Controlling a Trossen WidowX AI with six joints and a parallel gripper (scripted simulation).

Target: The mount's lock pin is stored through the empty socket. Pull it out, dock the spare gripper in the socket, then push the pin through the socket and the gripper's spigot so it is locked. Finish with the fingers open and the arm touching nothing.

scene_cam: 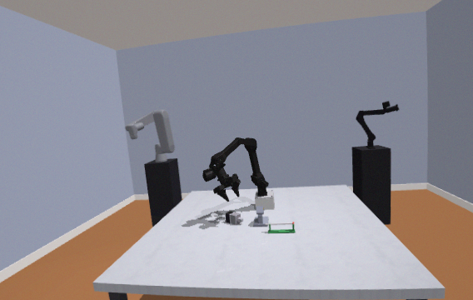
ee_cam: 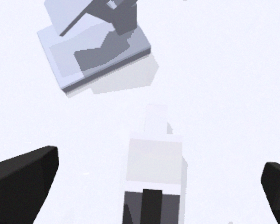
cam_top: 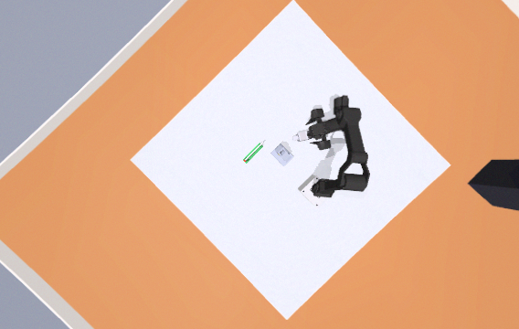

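Note:
My gripper is open and empty, above the spare gripper. The spare gripper, a pale block with a dark rear part and a narrow pale spigot, lies on the table between my fingers in the wrist view, below them. Its spigot end points toward the mount's side. The blue-grey mount stands beside it, its upper part cut off in the wrist view. The thin pin with a red end lies across the green holder, out of the socket.
The arm's pale base stands behind the mount. The green holder is on the mount's far side from the spare gripper. Two other arms stand on black pedestals away from the table.

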